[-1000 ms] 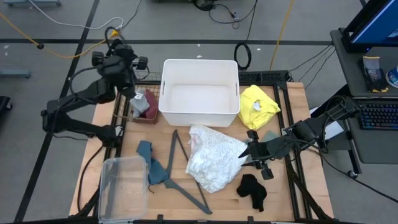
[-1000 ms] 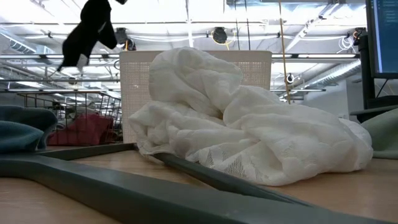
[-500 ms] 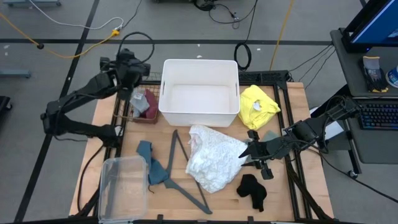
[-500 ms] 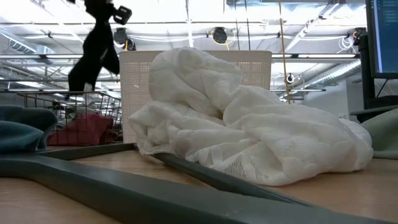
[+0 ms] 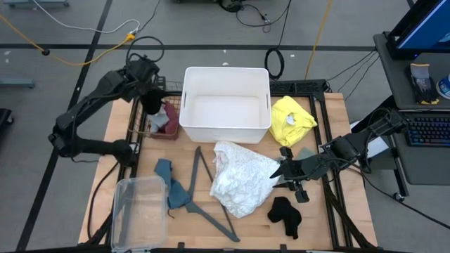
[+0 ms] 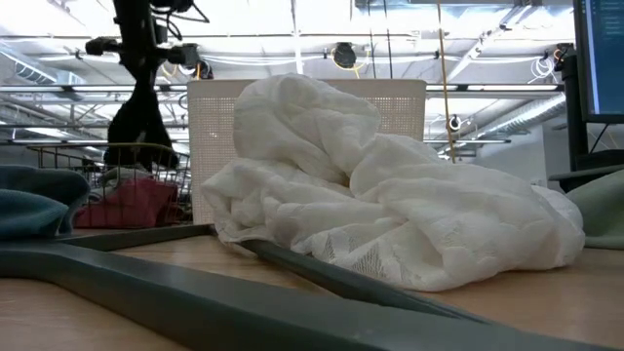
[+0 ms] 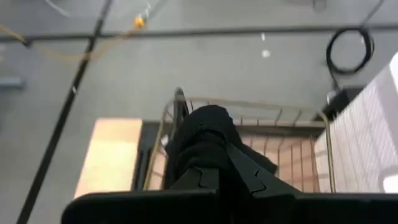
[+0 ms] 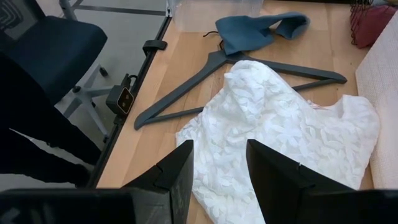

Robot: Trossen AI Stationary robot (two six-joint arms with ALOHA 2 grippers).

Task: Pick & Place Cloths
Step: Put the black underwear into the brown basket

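1. Your left hand (image 5: pixel 150 100) is hanging over the wire basket (image 5: pixel 163 89) at the counter's (image 5: pixel 330 105) far left corner, its fingers (image 7: pixel 205 177) pinched tight on a black cloth (image 7: pixel 202 134).
2. That black cloth is dangling straight down from the fingers; in the low view its bottom end (image 6: pixel 141 127) is reaching about to the basket's rim (image 6: pixel 97 148), though you cannot tell from here whether it is touching what lies inside.
3. A maroon cloth (image 5: pixel 166 119) is lying in the basket already, just beside the white bin (image 5: pixel 226 102).
4. Your right hand (image 5: pixel 283 171) is waiting high at the right side of the counter, its fingers (image 8: pixel 273 180) parted and holding nothing, pointing at the lacy white cloth (image 5: pixel 239 176).
5. The lacy white cloth is sitting heaped near the middle of the counter, with 1 edge resting on an arm of the grey hanger (image 5: pixel 204 186).
6. A teal cloth (image 5: pixel 172 184) is lying left of the hanger, touching the clear tub (image 5: pixel 138 211) at the near left corner.
7. A yellow cloth (image 5: pixel 292 119) is sitting just right of the white bin.
8. A second black cloth (image 5: pixel 285 215) is lying at the near edge, below the right hand.
9. A light grey cloth (image 5: pixel 306 153) is peeking out beside the right arm, mostly hidden by it.
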